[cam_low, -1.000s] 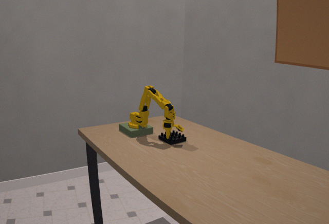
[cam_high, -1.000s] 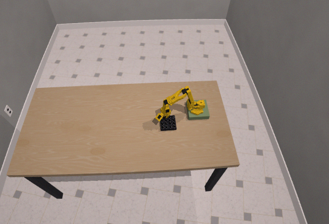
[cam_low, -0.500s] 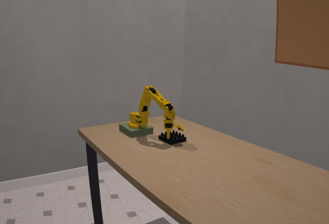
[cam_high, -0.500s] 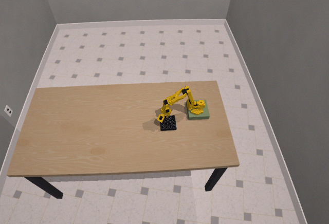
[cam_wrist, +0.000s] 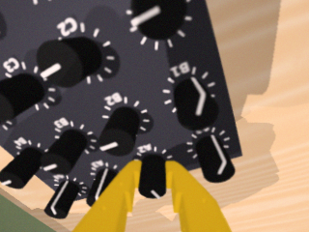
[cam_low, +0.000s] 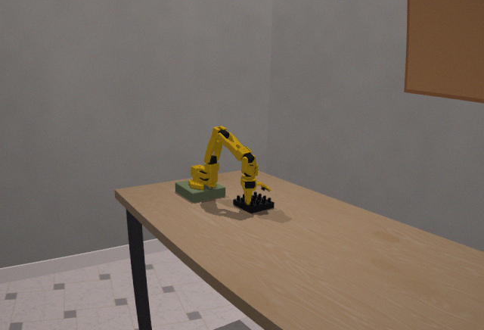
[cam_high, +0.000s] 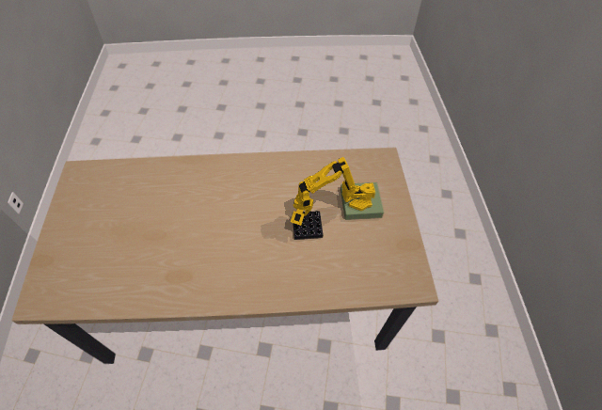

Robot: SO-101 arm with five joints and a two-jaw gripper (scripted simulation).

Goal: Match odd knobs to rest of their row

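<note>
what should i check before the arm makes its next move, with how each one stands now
1. Tool shut on a knob: ok, the A2 knob sits between its fingers.
2. Knob box flat on the table: ok.
3. Neighboring A1 knob outside the fingers: ok.
4. A2 pointing at the same mark as the rest of row A: cannot tell, the tool hides part of its dial.
5. Arm base on the green block: ok.
</note>
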